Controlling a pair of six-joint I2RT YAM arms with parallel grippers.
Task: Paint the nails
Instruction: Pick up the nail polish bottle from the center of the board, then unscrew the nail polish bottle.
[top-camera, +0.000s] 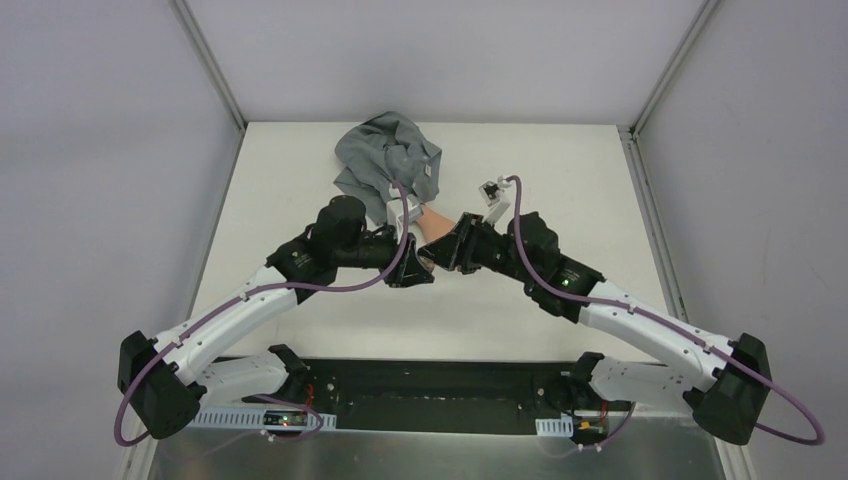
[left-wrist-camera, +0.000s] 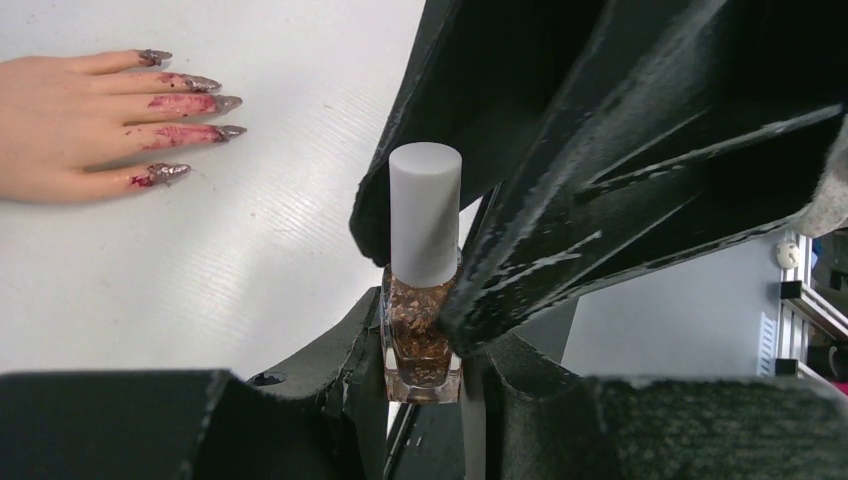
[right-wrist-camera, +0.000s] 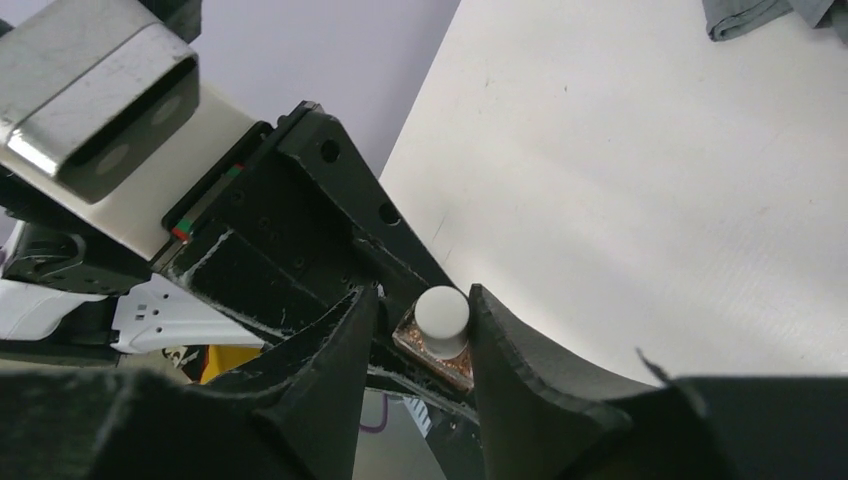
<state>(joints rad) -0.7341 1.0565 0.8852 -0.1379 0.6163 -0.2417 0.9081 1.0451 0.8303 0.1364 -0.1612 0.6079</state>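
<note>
left wrist shows the nails (left-wrist-camera: 225, 102) pointed, smeared purplish-red.

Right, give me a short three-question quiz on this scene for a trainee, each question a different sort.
1. True or false: the polish bottle has its white cap on.
2. Which pincer grips the bottle's glass body? A left, B right, C neither.
3. Fill in: the fingers of the right pincer stand on either side of the bottle's ____.

Key
1. True.
2. A: the left pincer is clamped on the glass.
3. cap
</note>
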